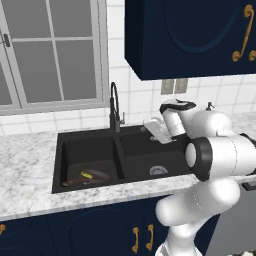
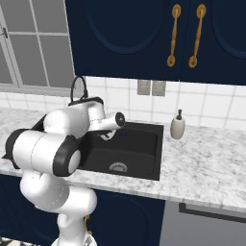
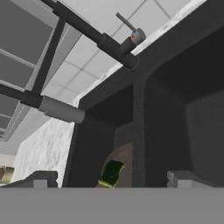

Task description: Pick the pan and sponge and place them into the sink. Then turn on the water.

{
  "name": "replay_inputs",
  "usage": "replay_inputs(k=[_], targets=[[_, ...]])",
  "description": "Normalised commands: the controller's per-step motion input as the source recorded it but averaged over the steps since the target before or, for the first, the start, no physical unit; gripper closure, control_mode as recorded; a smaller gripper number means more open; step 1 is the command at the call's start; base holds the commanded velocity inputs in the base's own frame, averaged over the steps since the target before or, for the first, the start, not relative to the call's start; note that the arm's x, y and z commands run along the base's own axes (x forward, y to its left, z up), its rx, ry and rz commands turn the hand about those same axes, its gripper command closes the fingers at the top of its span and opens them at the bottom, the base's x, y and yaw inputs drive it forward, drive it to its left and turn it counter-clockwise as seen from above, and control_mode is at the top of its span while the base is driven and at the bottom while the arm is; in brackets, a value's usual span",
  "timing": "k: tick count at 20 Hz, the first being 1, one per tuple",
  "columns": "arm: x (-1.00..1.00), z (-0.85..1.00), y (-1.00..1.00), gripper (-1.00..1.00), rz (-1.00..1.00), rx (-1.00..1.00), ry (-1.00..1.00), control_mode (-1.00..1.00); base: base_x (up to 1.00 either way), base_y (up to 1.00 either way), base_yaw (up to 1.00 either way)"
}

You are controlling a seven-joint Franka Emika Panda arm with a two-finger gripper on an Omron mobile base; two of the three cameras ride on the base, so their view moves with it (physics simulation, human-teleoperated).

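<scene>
The pan (image 1: 82,178) lies in the left basin of the sink (image 1: 59,165), the sponge (image 1: 87,175) resting on it. The fingers (image 3: 109,178) hang spread and empty above the sink's right basin, near the faucet (image 1: 114,107). No writing is legible.

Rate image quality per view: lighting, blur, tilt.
Left base view: even flat light, pan and sponge dim and blurry in the black sink. Right base view: clear, no glare. Hand view: rolled sideways, so the faucet runs diagonally.
</scene>
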Motion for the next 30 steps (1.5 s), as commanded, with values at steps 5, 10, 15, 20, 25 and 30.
replay_inputs(k=[5, 10, 15, 20, 25, 30], targets=[[0.48, 0.0, 0.07, -1.0, 0.0, 0.06, 0.0, -1.0, 0.0, 0.0, 0.0], [0.5, 0.0, 0.07, -1.0, -0.01, 0.02, 0.0, -1.0, 0.0, 0.0, 0.0], [0.33, -0.03, 0.13, -1.0, 0.0, 0.01, 0.0, -1.0, 0.0, 0.0, 0.0], [0.46, -0.04, 0.12, -1.0, 0.0, 0.01, 0.0, -1.0, 0.0, 0.0, 0.0], [0.5, -0.08, 0.0, -1.0, 0.0, 0.02, 0.0, -1.0, 0.0, 0.0, 0.0], [0.41, -0.25, 0.03, -1.0, 0.0, 0.0, 0.0, -1.0, 0.0, 0.0, 0.0]])
